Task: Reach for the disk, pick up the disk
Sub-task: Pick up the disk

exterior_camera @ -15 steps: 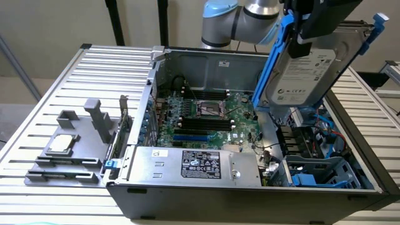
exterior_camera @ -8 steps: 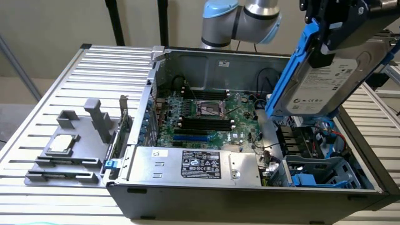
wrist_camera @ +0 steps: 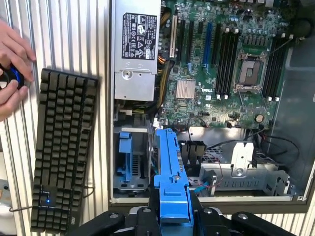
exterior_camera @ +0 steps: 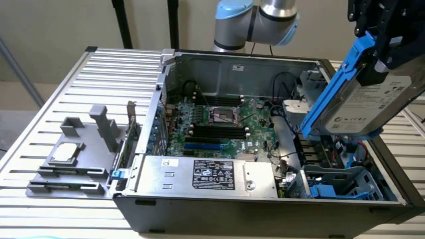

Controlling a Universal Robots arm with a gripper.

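The disk point(exterior_camera: 371, 102) hangs tilted in the air above the open computer case's drive corner, at the exterior view's right. Its silver face with the white label and one blue rail point(exterior_camera: 335, 79) face the camera. My gripper point(exterior_camera: 379, 52) is shut on the disk's upper end, coming down from the top of the frame. In the wrist view the disk's blue rail point(wrist_camera: 172, 172) runs edge-on out from between my black fingers point(wrist_camera: 147, 216), over the blue drive bay point(wrist_camera: 130, 160).
The open case point(exterior_camera: 265, 204) holds a green motherboard point(exterior_camera: 219, 124) and a grey power supply box point(exterior_camera: 206, 174) with a black-white label. A grey fixture point(exterior_camera: 73, 154) carries a small silver chip point(exterior_camera: 65, 152). A black keyboard point(wrist_camera: 64, 147) lies beside the case, near a person's hand point(wrist_camera: 12, 73).
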